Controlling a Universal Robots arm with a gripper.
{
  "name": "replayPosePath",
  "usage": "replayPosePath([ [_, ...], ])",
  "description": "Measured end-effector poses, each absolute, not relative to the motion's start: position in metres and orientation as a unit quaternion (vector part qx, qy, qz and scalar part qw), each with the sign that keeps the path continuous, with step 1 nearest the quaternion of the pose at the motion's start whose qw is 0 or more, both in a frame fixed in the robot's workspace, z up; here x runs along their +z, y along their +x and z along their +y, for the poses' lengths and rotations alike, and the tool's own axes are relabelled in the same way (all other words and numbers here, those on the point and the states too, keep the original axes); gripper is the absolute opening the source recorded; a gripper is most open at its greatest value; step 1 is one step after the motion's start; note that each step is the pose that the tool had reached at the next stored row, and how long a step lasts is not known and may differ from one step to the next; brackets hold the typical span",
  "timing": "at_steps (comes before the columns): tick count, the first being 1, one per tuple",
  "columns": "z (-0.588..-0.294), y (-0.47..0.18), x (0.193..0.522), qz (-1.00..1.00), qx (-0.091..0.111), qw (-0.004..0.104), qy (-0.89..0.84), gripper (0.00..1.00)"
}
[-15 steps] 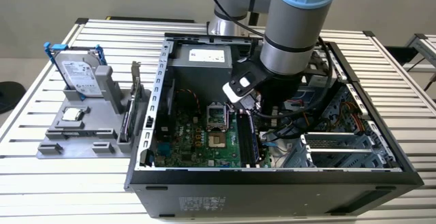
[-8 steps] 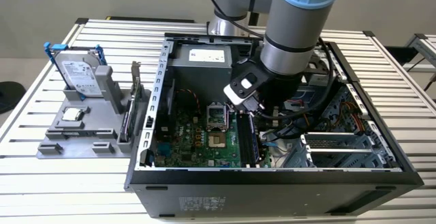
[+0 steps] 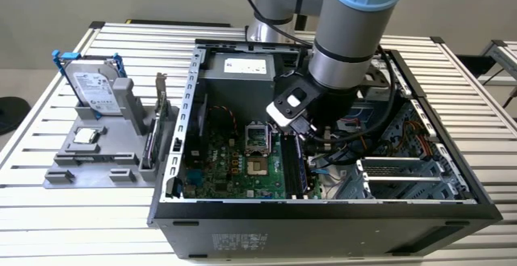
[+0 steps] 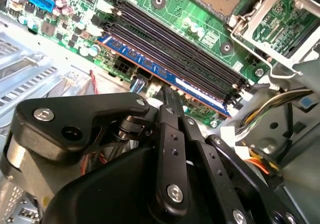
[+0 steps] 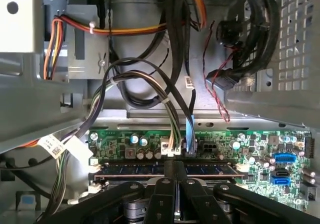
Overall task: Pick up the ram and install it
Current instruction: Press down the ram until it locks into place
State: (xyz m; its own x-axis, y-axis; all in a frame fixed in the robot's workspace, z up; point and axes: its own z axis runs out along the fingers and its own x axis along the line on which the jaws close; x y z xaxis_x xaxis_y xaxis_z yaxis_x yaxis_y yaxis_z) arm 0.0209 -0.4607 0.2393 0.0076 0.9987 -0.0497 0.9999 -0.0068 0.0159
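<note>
The ram (image 4: 141, 62) is a long blue stick standing in the outermost memory slot of the green motherboard (image 4: 180, 19), next to several empty black slots. My gripper (image 4: 167, 90) has its black fingers shut together, and their tips rest on the middle of the ram's upper edge. In the first wrist view the ram (image 5: 131, 169) runs across behind the joined fingertips of the gripper (image 5: 176, 165). In the exterior view the gripper (image 3: 306, 137) reaches down into the open computer case (image 3: 323, 217), over the ram (image 3: 289, 166).
Cable bundles (image 5: 165, 91) hang just beyond the ram slots. The open processor socket (image 3: 254, 136) lies beside the slots. A grey holder (image 3: 89, 163) at the exterior view's left carries a silver hard drive (image 3: 93, 87) and a small processor chip (image 3: 85, 136). Drive cages (image 3: 404, 175) fill the case's other side.
</note>
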Motion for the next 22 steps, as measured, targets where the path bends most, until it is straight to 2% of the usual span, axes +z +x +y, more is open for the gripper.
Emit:
replayPosePath([
  [5,-0.4573,0.0188,0.2391,0.709,-0.013,0.022,0.705,0.0],
  [10,-0.4546,0.0185,0.2373,0.709,-0.02,0.016,0.705,0.0],
  [22,-0.4545,0.0186,0.2356,0.709,-0.02,0.015,0.705,0.0],
])
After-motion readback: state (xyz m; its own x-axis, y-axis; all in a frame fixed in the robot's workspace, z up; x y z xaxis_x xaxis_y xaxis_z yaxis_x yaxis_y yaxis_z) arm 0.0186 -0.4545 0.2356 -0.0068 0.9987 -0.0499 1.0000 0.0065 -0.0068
